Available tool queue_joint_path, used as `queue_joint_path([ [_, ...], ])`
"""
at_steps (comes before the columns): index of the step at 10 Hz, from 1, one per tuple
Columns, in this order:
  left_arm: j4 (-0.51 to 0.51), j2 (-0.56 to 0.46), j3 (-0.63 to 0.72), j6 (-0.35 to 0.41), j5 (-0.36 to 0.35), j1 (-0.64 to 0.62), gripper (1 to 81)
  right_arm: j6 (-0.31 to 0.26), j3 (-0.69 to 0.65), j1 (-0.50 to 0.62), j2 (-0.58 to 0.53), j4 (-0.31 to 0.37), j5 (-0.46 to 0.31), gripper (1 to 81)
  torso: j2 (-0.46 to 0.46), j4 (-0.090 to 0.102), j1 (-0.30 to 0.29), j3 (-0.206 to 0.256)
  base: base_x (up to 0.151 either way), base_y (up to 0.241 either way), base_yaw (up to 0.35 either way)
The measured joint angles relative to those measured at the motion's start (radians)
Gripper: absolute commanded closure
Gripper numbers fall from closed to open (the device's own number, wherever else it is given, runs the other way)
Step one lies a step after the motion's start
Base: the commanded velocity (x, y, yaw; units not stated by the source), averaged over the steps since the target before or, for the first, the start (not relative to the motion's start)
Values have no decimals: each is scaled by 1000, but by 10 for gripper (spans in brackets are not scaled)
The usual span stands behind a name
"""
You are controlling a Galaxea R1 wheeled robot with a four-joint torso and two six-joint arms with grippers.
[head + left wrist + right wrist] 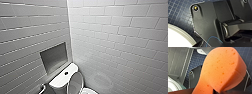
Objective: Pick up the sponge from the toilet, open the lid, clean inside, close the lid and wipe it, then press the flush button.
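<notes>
Evidently midway through the job, the robot's right end effector (218, 92) was clamped on the sponge (221, 70). The orange-red block sat so close to the wrist camera that its pitted face hid most of what lay beyond. The toilet (62, 80) stood in the corner of a white-tiled room with the lid (75, 83) raised and its greyish inner face turned outward. The flush button (66, 73) showed as a dark dot in the middle of the cistern top. With the sponge gripped and the lid up, the step in hand was judged to be cleaning inside the bowl. The next move called for carrying the sponge down into the bowl and pressing it against the ceramic without loosening the grip. From the right end effector the toilet showed lower and off to one side, near but not touching the sponge. A curved rim (181, 32) of the toilet lay just beside the left arm's dark wrist plate (205, 21), over the blue mosaic floor (179, 13). Whether the left end effector was apart or together could not be told. The bowl was cut off at the head view's edge, its inside unseen, and how deep the grip bit into the sponge was hard to make out.
</notes>
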Motion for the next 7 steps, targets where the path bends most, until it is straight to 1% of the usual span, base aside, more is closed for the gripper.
queue_joint_path([
  [4, 0, 0, 0, 0, 1, 3, 10, 0, -10, 4, 0, 0, -4, 811, 0, 0, 0, 0, 0, 0, 0],
  [6, -1, 2, 0, -2, 3, 5, 10, 0, -11, 7, 1, 2, -89, 811, 0, 0, 0, 0, 0, 0, 0],
  [7, -1, 3, 0, -2, 10, 5, 10, -10, -29, 4, 12, 12, -90, 811, 0, 0, 0, 0, 0, 0, 0],
])
